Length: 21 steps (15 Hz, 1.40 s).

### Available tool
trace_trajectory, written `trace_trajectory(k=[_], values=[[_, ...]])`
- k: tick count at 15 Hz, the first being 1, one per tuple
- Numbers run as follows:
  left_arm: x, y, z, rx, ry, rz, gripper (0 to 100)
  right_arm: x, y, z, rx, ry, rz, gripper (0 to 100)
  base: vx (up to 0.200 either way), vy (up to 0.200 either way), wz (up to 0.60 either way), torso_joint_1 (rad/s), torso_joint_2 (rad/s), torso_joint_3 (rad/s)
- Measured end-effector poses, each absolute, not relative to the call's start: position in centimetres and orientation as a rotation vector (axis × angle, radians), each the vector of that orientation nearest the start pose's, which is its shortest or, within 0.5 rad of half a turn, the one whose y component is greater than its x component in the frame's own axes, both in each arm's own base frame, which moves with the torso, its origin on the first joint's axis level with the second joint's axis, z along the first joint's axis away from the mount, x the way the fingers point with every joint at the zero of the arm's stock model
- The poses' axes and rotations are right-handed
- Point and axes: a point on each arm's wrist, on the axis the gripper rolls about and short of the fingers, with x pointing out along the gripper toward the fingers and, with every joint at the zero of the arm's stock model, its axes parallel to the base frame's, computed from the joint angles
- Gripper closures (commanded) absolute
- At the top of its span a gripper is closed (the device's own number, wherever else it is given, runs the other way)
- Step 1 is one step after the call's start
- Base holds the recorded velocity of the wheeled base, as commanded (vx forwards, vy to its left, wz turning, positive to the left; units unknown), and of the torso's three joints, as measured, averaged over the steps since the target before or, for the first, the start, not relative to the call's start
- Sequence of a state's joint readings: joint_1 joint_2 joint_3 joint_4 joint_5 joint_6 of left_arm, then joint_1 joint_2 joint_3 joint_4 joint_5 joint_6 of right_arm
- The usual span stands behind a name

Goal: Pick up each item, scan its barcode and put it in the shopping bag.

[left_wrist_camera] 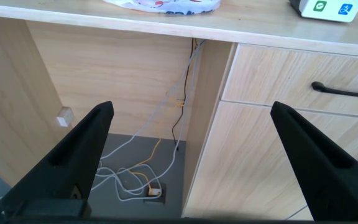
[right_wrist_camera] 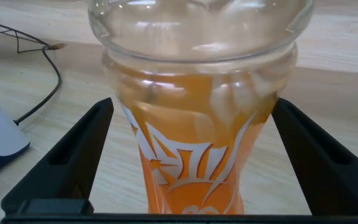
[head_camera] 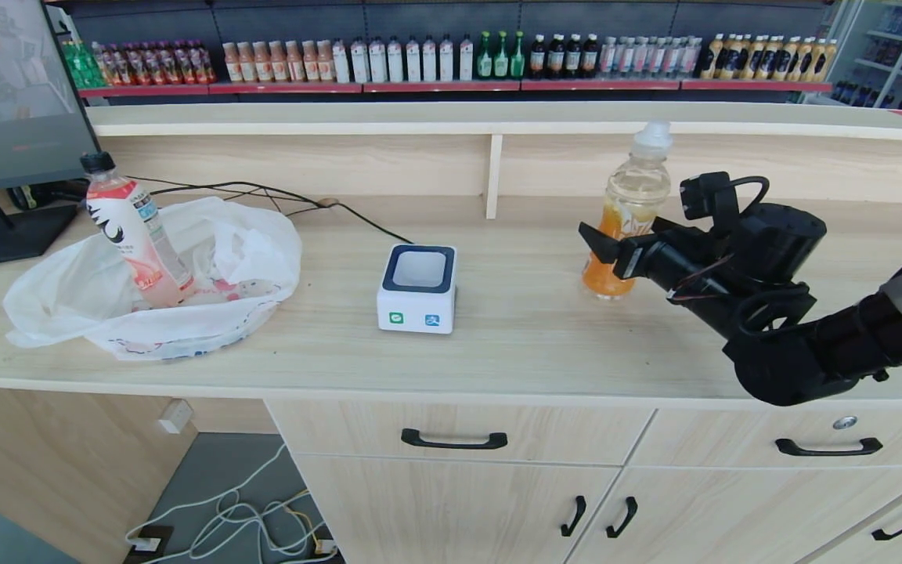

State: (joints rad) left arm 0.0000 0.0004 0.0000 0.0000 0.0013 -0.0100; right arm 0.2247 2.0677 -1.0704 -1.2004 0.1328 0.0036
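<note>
An orange drink bottle (head_camera: pixel 628 210) with a white cap stands upright on the wooden counter (head_camera: pixel 521 329), right of centre. My right gripper (head_camera: pixel 615 249) is open around its lower half. In the right wrist view the bottle (right_wrist_camera: pixel 197 124) sits between the two fingers (right_wrist_camera: pixel 61 168) with a gap on each side. A white scanner cube (head_camera: pixel 416 288) rests mid-counter. At the left lies the white shopping bag (head_camera: pixel 247 251), with a pink-labelled bottle (head_camera: pixel 138 235) leaning inside it. My left gripper (left_wrist_camera: pixel 191 162) hangs open and holds nothing, just above counter height at the front edge, facing the cabinet.
A monitor (head_camera: pixel 12 102) on a stand occupies the far left corner. Black cables (head_camera: pixel 263 192) run behind the bag toward the scanner. A raised back ledge with a vertical divider (head_camera: pixel 492 176) borders the counter. Drawers (head_camera: pixel 455 440) sit below; shelves of bottles (head_camera: pixel 451 59) stand behind.
</note>
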Motion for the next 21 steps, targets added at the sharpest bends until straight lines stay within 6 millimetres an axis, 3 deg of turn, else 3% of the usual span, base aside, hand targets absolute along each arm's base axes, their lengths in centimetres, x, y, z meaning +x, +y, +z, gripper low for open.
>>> trace_trajectory(k=[6, 7, 14, 21], values=[[-2.3, 0.0, 7.5, -0.011, 0.000, 0.001, 0, 39.6, 9.5, 18.7, 0.010, -0.204, 0.353, 0, 0.000, 0.000, 0.00, 0.000, 0.00, 0.000], [-2.3, 0.0, 7.5, -0.011, 0.000, 0.001, 0, 39.6, 9.5, 18.7, 0.010, -0.201, 0.352, 100, 0.000, 0.000, 0.00, 0.000, 0.00, 0.000], [-2.3, 0.0, 7.5, -0.013, 0.000, 0.001, 0, 39.2, 9.6, 19.1, 0.007, -0.207, 0.348, 100, 0.000, 0.000, 0.00, 0.000, 0.00, 0.000], [-2.3, 0.0, 7.5, -0.014, 0.000, 0.001, 0, 38.3, 9.9, 20.7, 0.011, -0.248, 0.365, 100, 0.000, 0.000, 0.00, 0.000, 0.00, 0.000]])
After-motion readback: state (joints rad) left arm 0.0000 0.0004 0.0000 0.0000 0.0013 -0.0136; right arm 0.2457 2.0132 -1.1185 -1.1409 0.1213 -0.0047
